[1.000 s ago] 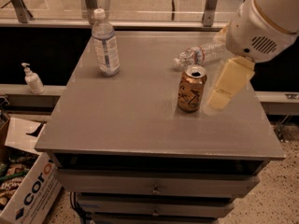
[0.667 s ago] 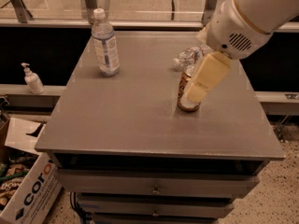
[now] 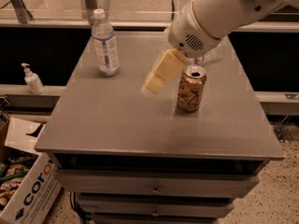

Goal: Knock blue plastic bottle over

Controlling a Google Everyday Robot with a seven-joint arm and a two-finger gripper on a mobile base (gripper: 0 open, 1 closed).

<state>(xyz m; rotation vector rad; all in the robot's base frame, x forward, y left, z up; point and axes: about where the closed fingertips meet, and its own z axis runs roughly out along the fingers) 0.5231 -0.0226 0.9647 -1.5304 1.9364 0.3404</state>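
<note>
Approach step: end effector (image 3: pixel 151 85), fully open, hovers beside the soda can (image 3: pixel 190 90); the upright blue plastic bottle (image 3: pixel 105 45) next needs a lateral push.

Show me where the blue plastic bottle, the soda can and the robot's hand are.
blue plastic bottle (image 3: pixel 105 48), camera view, on its pale label.
can (image 3: pixel 190 92), camera view, on its brown side.
hand (image 3: pixel 152 84), camera view, at its tip, between bottle and can, nearer the can.

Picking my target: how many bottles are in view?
3: blue plastic bottle upright, back left of table; pump bottle on left ledge; clear bottle mostly hidden behind arm. Tool hovers beside can.
</note>
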